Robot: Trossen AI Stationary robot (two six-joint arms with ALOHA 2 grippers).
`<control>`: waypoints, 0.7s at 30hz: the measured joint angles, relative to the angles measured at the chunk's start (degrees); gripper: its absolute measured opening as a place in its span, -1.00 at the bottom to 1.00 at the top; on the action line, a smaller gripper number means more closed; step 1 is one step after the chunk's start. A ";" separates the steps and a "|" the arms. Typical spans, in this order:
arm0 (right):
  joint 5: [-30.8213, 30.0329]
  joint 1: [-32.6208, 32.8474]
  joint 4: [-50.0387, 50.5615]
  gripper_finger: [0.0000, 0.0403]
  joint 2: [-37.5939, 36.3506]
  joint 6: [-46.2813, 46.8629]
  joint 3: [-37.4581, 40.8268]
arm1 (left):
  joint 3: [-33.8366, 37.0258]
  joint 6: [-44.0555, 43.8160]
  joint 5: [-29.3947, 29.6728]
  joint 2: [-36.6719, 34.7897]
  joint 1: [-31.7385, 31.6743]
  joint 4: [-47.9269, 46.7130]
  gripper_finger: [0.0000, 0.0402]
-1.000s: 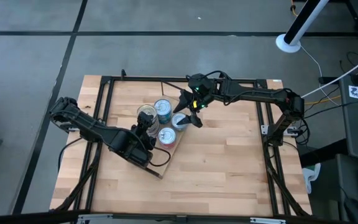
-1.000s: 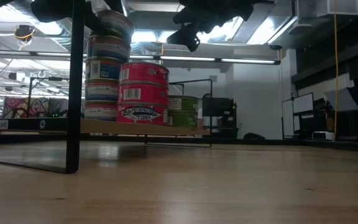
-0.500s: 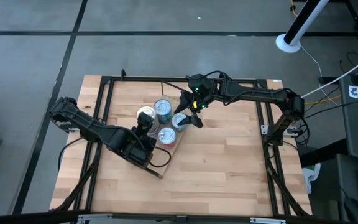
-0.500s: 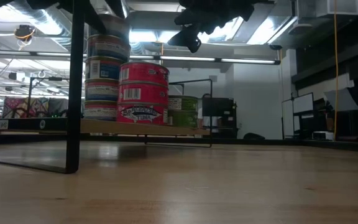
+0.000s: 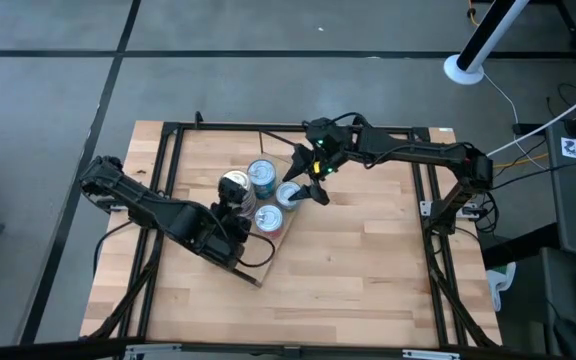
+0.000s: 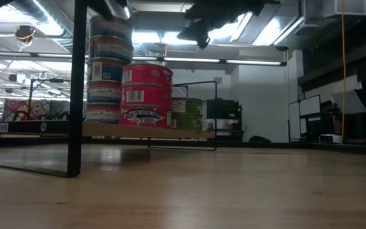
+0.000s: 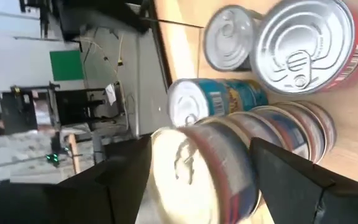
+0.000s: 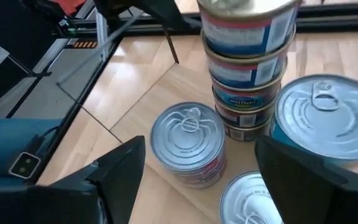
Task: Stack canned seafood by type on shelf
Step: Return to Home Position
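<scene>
On the shelf (image 6: 138,131), a light board, the canned seafood stands in piles. A tall pile of several blue-labelled tins (image 6: 110,70) rises beside a pile of three red-labelled tins (image 6: 146,95), with green-labelled tins (image 6: 186,113) behind. My left gripper (image 7: 197,186) hangs open just above the tall pile, its fingers on either side of the top tin (image 7: 197,168) without touching it; it also shows from above (image 5: 231,205). My right gripper (image 8: 210,186) hovers open over the silver-topped tins (image 8: 188,143) at the board's right side (image 5: 306,190).
Dark metal frame bars (image 5: 168,150) run along the slatted wooden tabletop's edges, and a dark post (image 6: 76,89) stands near the shelf. The near half of the table (image 5: 348,280) is bare wood. Cables trail off the right side (image 5: 528,150).
My left gripper has risen off the tall pile's top tin and rolled a little about its own axis, staying open. The top tin stays on the pile and now shows clear of the fingers in the low view.
</scene>
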State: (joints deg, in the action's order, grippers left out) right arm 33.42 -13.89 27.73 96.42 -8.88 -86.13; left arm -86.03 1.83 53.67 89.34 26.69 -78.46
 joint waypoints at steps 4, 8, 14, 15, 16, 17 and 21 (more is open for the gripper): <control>-2.51 0.03 2.03 0.51 -3.20 -0.75 -0.02 | -3.42 -5.65 0.01 -2.90 0.69 -3.99 0.34; -4.97 0.00 4.45 0.51 -5.98 -2.18 -0.02 | -4.07 -12.25 0.00 -9.37 0.77 -5.04 0.34; -5.55 -0.94 7.67 0.51 -9.92 -3.89 1.46 | -3.70 -23.95 0.07 -22.89 0.80 -4.67 0.34; -6.05 -1.30 7.56 0.51 -10.98 -3.98 2.73 | -3.11 -25.96 0.09 -25.29 0.78 -4.35 0.34; -6.19 -1.68 6.79 0.51 -12.26 -3.92 4.41 | -2.32 -27.58 0.12 -27.71 0.77 -3.71 0.34; -6.33 -1.90 5.60 0.51 -13.61 -3.58 6.35 | -1.38 -28.68 0.14 -29.97 0.77 -2.58 0.34; -6.61 -3.76 -1.02 0.51 -20.29 -0.70 15.97 | 4.39 -29.34 0.64 -37.86 0.77 4.08 0.34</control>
State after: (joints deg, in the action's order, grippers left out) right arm 26.81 -17.65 26.72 76.13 -9.59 -70.16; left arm -81.65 -27.51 54.31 51.48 27.46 -74.38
